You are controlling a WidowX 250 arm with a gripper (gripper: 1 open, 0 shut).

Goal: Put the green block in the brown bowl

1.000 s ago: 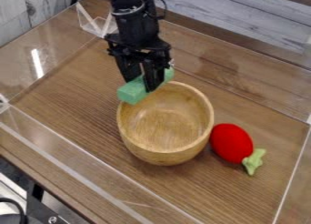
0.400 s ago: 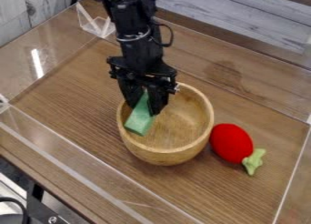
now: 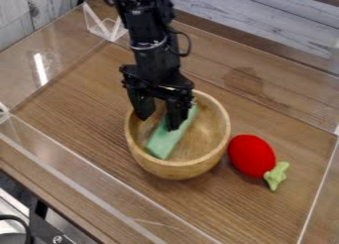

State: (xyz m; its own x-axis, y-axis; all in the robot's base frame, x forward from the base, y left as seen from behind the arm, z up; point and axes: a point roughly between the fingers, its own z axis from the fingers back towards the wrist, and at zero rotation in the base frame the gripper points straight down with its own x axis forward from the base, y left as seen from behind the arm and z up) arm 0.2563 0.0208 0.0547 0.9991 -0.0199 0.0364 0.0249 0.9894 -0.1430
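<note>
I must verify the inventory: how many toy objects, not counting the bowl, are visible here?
2. The green block lies inside the brown bowl, under the gripper. The red strawberry toy lies on the table right of the bowl. The arm could hide more.

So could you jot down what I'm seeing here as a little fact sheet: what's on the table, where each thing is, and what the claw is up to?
Surface: wooden table inside clear walls
Brown bowl: middle of the table, upright
Green block: inside the bowl, leaning against its inner wall
Claw: pointing down into the bowl, fingers spread open on either side of the block's top end
Red strawberry toy: on the table just right of the bowl, outside it
Task state: block is in the bowl
</note>
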